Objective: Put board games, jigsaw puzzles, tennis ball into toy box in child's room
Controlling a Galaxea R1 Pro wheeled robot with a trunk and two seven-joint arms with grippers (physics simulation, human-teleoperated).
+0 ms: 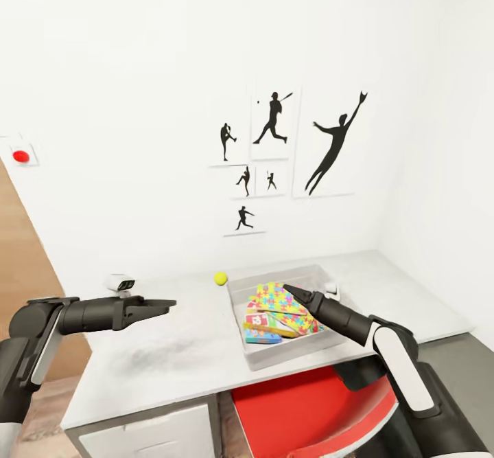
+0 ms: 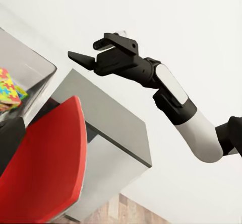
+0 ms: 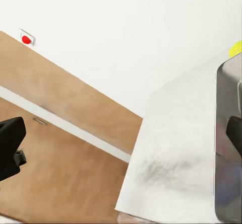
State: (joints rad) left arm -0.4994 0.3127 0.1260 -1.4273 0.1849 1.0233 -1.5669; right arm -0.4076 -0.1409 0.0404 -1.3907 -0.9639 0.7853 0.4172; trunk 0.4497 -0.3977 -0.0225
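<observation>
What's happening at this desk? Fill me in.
A two-armed robot is tidying toys into the toy box on the table. The jigsaw puzzles and board games already lie stacked inside. The tennis ball still sits on the table just outside the box's far left corner. The right gripper hangs over the box, holding nothing; the left gripper hovers above the table, also empty.

Puzzles (image 1: 280, 299), games (image 1: 264, 327) stacked in toy box (image 1: 240, 286); tennis ball (image 1: 220, 278) beside.
</observation>
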